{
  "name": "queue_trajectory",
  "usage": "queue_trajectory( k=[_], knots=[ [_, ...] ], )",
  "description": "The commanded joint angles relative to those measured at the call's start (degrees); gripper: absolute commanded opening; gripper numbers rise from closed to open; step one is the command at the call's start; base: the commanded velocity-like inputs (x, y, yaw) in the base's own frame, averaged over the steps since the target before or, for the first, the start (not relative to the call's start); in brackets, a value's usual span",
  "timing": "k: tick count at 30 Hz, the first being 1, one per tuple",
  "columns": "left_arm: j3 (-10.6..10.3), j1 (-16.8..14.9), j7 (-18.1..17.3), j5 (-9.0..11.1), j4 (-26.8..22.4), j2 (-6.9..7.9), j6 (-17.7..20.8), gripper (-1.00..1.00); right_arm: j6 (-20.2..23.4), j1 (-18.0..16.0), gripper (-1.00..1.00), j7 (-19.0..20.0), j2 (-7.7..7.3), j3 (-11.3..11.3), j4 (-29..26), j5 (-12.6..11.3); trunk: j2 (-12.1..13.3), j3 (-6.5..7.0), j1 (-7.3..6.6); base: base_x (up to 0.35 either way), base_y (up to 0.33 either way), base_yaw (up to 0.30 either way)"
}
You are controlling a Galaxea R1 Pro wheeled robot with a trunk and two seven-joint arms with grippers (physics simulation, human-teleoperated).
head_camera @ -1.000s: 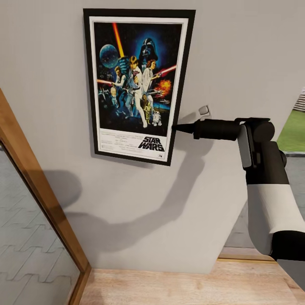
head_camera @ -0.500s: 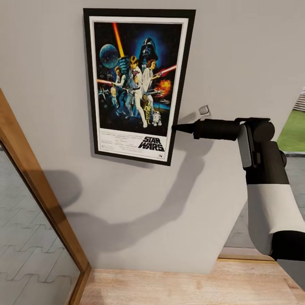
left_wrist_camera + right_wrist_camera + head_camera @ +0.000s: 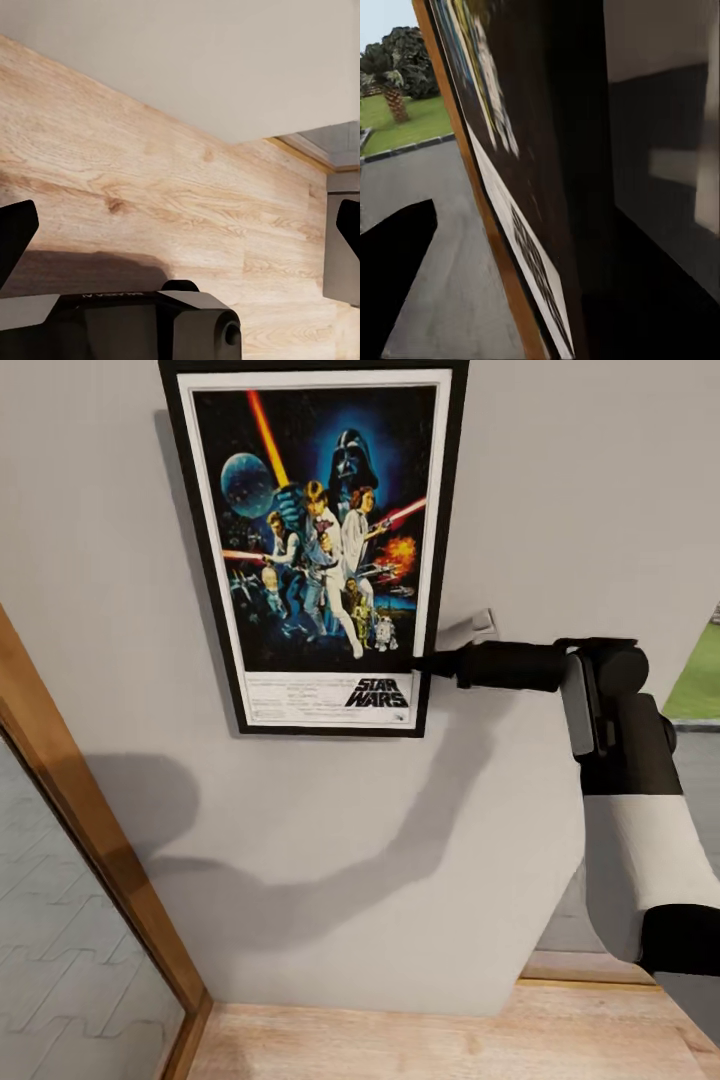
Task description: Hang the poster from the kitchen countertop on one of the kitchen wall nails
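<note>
The poster point(image 3: 318, 550) is a little off the pale wall point(image 3: 560, 480), its lower right frame edge by the right gripper point(image 3: 428, 663), not closed on it. The left gripper point(image 3: 180, 225) is seen wide apart, empty, over wood floor point(image 3: 150, 202). A wooden door frame point(image 3: 90, 830) is seen leftward.

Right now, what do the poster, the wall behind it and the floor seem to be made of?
The poster looks like printed paper in a thin black frame, probably plastic or painted wood; no glare tells of glass. The wall seems matte painted plaster: flat pale grey, soft shadows. The floor looks like light wood planks, by its grain.
</note>
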Motion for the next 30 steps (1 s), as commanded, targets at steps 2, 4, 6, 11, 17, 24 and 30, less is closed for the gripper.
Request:
queue_trajectory(
  k=[2,4,6,11,17,24,30],
  knots=[
    [0.01,-0.06,-0.15,0.03,0.08,0.01,-0.3,1.0,0.19,-0.06,1.0,-0.08,-0.02,0.0,0.02,-0.08,-0.12,-0.13,0.04,0.007,0.0,0.0],
    [0.01,-0.06,-0.16,0.03,0.08,0.01,-0.3,1.0,0.21,-0.06,1.0,-0.08,-0.02,0.0,0.02,-0.11,-0.12,-0.13,0.04,0.002,0.0,0.0],
    [0.01,-0.06,-0.15,0.03,0.08,0.01,-0.3,1.0,0.21,-0.06,1.0,-0.08,-0.02,0.0,0.02,-0.12,-0.12,-0.13,0.04,0.001,0.0,0.0],
    [0.01,-0.06,-0.15,0.03,0.08,0.01,-0.3,1.0,0.22,-0.06,1.0,-0.08,-0.02,0.0,0.02,-0.12,-0.12,-0.13,0.04,0.0,0.0,0.0],
    [0.01,-0.06,-0.16,0.03,0.08,-0.02,-0.31,1.0,0.22,-0.06,1.0,-0.08,-0.02,0.0,0.02,-0.13,-0.12,-0.13,0.04,-0.099,0.0,0.0],
    [0.01,-0.06,-0.14,0.03,0.08,-0.02,-0.32,1.0,0.22,-0.06,1.0,-0.08,-0.02,0.0,0.02,-0.13,-0.12,-0.13,0.04,-0.189,0.0,0.0],
    [0.01,-0.06,-0.17,0.03,0.08,0.0,-0.3,1.0,0.22,-0.06,1.0,-0.08,-0.02,0.0,0.02,-0.14,-0.12,-0.13,0.04,-0.225,0.0,0.0]
  ],
)
